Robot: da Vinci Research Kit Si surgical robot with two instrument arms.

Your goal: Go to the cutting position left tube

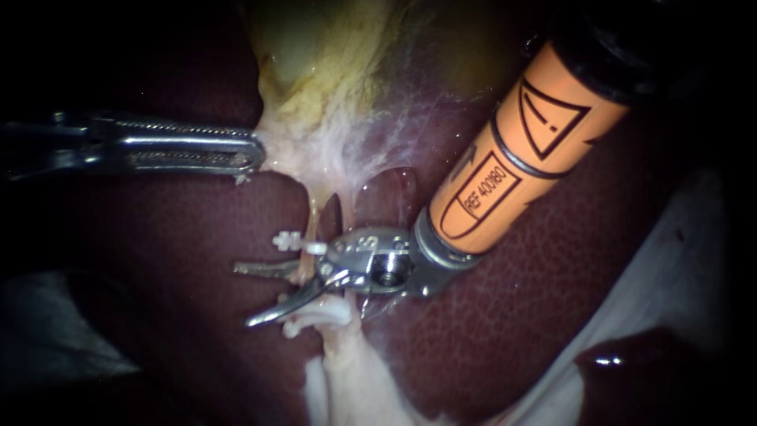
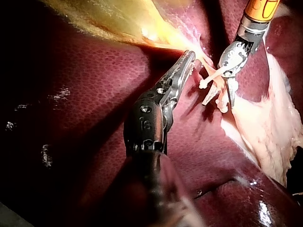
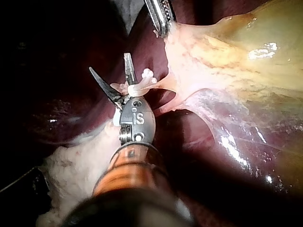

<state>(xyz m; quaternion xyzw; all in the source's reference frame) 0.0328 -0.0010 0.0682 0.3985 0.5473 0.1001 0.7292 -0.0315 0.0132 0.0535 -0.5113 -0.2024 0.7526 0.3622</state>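
Observation:
My right instrument (image 1: 244, 295), on an orange shaft, has its two curved blades open astride the thin pale left tube (image 1: 313, 217). The blades sit between an upper white clip (image 1: 296, 241) and a lower white clip (image 1: 315, 314). In the right wrist view the blades (image 3: 108, 62) fork around the tube just beside a clip (image 3: 142, 84). My left instrument (image 1: 256, 154) is shut on pale tissue at the neck of the yellowish gallbladder (image 1: 331, 55) and holds it taut; the left wrist view shows the same grip (image 2: 189, 56).
Dark red liver (image 1: 181, 237) lies all around the tube. A thin clear membrane (image 1: 386, 189) spans beside the tube, close to the orange shaft (image 1: 512, 158). Pale fatty tissue (image 1: 347, 371) lies below the clips, and white cloth (image 1: 678, 260) sits at the right.

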